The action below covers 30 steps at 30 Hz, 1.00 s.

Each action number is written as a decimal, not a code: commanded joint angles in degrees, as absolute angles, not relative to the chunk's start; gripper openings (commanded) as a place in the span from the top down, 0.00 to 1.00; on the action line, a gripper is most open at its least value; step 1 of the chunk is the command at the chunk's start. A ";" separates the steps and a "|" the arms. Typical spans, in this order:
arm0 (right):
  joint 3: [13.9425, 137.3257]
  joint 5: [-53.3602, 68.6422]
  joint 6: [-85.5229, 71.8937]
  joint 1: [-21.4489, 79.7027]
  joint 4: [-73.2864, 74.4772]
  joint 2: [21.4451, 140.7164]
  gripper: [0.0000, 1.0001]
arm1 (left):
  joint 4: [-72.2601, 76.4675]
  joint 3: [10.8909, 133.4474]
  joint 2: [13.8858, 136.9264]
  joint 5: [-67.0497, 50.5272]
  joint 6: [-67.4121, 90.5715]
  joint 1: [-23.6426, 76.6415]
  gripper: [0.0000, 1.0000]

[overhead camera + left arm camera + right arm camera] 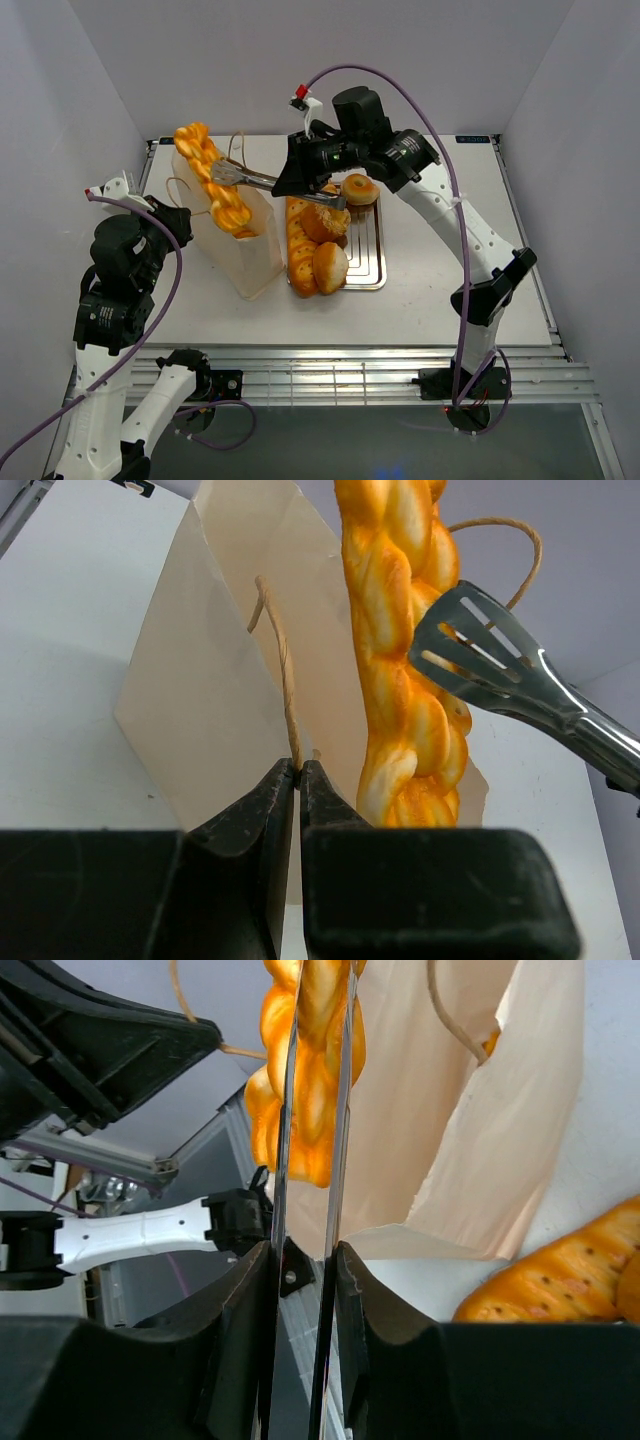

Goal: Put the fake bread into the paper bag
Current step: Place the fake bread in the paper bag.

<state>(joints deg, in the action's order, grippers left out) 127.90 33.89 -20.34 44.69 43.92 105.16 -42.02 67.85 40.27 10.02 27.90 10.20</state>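
Observation:
The pale tan paper bag (250, 255) stands left of the silver tray. My left gripper (183, 215) is shut on its cord handle (283, 670), with the fingertips pinched on the cord in the left wrist view (298, 766). My right gripper (287, 180) is shut on metal tongs (243, 178), which clamp the braided bread (213, 180). The braid hangs tilted over the bag, its lower end at the open mouth. It also shows in the left wrist view (405, 650) and the right wrist view (305, 1070), between the tong blades (340, 1110).
The silver tray (368, 262) right of the bag holds a long loaf (298, 250), two round rolls (330, 266) and a bagel (360, 188). The right arm reaches over the tray. White walls close in the table on three sides.

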 commanded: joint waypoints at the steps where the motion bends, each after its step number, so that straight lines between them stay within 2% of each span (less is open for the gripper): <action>1: 130.96 29.62 -15.30 45.70 45.87 105.73 0.78 | -42.19 67.41 39.90 9.76 27.95 9.84 0.82; 12: 128.94 21.28 -10.55 46.58 48.52 104.85 0.76 | -42.36 67.67 40.17 9.93 27.69 9.93 0.82; 21: 128.15 24.52 -9.49 46.58 49.57 106.08 0.74 | -42.89 68.47 40.17 10.46 27.16 9.93 0.82; 30: 127.09 25.84 -9.84 46.58 48.87 105.38 0.58 | -42.98 68.64 40.60 10.20 27.33 9.84 0.82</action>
